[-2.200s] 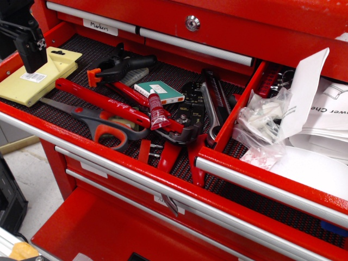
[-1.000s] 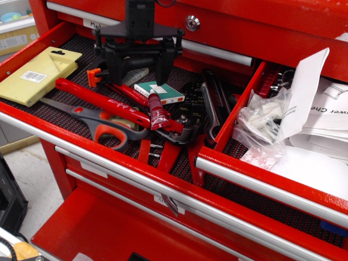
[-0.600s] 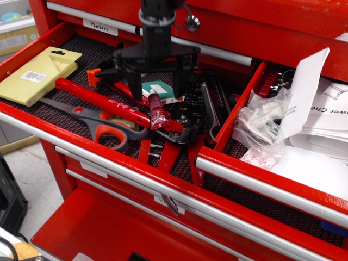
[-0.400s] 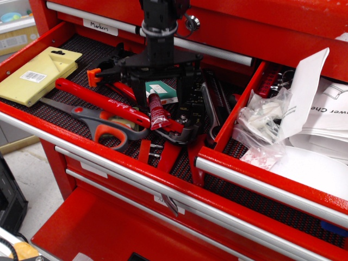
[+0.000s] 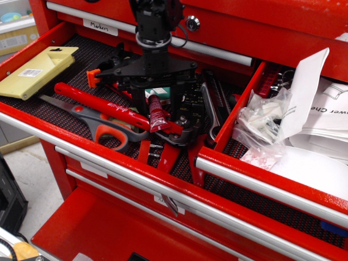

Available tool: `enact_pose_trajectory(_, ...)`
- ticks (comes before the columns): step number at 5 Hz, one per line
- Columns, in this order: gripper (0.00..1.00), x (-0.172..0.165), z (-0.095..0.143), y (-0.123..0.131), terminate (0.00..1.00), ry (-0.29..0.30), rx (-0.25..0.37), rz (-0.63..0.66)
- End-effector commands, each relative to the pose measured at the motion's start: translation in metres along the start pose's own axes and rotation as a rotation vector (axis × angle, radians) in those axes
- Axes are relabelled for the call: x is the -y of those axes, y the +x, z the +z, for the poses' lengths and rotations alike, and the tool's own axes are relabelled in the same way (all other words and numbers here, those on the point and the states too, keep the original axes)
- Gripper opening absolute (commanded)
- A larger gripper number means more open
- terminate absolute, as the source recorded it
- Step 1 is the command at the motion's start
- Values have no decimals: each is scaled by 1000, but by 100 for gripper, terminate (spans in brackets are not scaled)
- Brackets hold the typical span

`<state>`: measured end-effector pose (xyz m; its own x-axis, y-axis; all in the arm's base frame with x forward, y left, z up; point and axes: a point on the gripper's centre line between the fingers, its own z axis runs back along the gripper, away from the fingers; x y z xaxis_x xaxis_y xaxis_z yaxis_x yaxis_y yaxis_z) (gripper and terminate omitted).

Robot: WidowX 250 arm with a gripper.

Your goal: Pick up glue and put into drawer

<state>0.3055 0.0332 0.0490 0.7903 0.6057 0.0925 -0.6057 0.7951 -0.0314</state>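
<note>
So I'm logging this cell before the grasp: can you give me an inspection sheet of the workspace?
Surface: wide red drawer, open, black mesh liner.
Job's things: glue lies on the tools, uncaught; narrower drawer open, holding bags and papers.
Clutter: red-handled pliers, scissors, yellow pack, green-and-white box partly hidden, crimping tool.
Grippers: pincer open, low over the glue's cap end.
Cables: black cable at the wrist.
Surroundings: red tool chest, key lock.

Glossy red painted metal drawer (image 5: pixel 234 163) with brushed silver pull bar; small red glue tube (image 5: pixel 156 115) looks shiny, soft plastic
</note>
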Motion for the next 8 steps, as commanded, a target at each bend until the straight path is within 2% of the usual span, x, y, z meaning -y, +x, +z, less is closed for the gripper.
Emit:
enact_pose_trajectory(1, 0, 16, 43, 0, 0, 59, 7, 16)
enact_pose_trajectory(2, 0, 37, 82, -11, 0, 145, 26, 30)
enact_pose_trajectory(3, 0, 69, 117, -41, 0, 196, 55, 72)
enact_pose_trajectory(4, 0, 96, 141, -57, 0, 177, 87, 108)
enact_pose_trajectory(5, 0, 123, 154, -70, 0, 102, 101, 172)
enact_pose_trajectory(6, 0, 153, 160, -68, 0, 148, 143, 230)
enact_pose_trajectory(7, 100, 164, 155, -70, 0, 134, 209, 281)
enact_pose_trajectory(8, 100, 164, 155, -70, 0, 134, 209, 281)
